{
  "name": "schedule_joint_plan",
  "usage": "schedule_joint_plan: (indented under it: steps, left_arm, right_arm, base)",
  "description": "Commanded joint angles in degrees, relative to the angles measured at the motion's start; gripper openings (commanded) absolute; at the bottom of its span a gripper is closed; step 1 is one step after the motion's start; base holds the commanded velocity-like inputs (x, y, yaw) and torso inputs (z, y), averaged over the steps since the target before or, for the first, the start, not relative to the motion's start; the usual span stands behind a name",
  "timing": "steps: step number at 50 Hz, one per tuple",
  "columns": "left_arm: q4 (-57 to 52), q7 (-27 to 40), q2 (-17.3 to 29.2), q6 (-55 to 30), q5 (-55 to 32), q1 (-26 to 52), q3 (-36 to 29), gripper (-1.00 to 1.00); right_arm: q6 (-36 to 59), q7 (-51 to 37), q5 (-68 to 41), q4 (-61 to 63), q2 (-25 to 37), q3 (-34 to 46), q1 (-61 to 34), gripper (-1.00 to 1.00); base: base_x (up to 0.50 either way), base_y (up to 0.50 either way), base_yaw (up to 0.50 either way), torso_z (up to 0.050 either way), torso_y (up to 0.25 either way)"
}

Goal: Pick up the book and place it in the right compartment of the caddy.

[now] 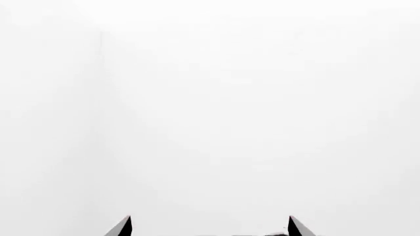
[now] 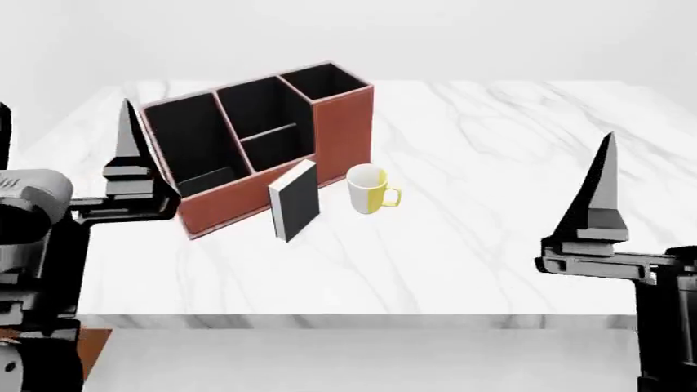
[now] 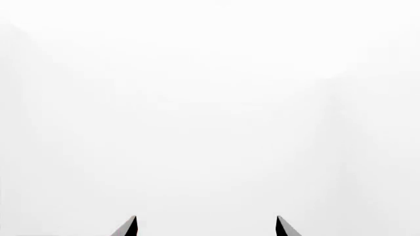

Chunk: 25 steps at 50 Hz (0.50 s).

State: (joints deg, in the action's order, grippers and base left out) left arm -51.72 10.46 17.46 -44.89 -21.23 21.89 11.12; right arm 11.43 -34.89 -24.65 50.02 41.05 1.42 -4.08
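The dark grey book (image 2: pixel 294 201) stands upright on the white marble table (image 2: pixel 490 245), right at the front wall of the red-brown caddy (image 2: pixel 344 126). The caddy's tallest, squarish right compartment (image 2: pixel 326 82) is at its far right end, black inside and empty. My left gripper (image 2: pixel 127 114) points upward at the left, in front of the caddy's low end. My right gripper (image 2: pixel 606 151) points upward at the right, far from the book. In the left wrist view (image 1: pixel 210 217) and the right wrist view (image 3: pixel 206 217) the fingertips stand wide apart with only white background between them.
A white mug (image 2: pixel 368 189) with a yellow handle stands just right of the book, near the caddy's front right corner. The table's front edge (image 2: pixel 360 320) runs below both grippers.
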Motion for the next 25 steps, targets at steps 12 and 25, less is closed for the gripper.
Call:
schedule_joint_plan:
  steps: [12, 25]
  left_arm:
    - [-7.17, 20.24, 18.74, 3.74, -21.02, 2.57, 2.21, 1.00]
    - [-5.85, 20.54, 19.39, 5.55, -20.05, 1.22, 1.37, 1.00]
  right_arm:
    - [-20.17, -39.27, -10.70, 9.67, 43.16, 16.62, -3.19, 1.00]
    - [-17.27, -37.75, -11.63, 9.92, 40.96, 22.10, -9.44, 1.00]
  base:
    - [0.00, 0.00, 0.00, 0.000, 0.000]
    - [0.00, 0.00, 0.00, 0.000, 0.000]
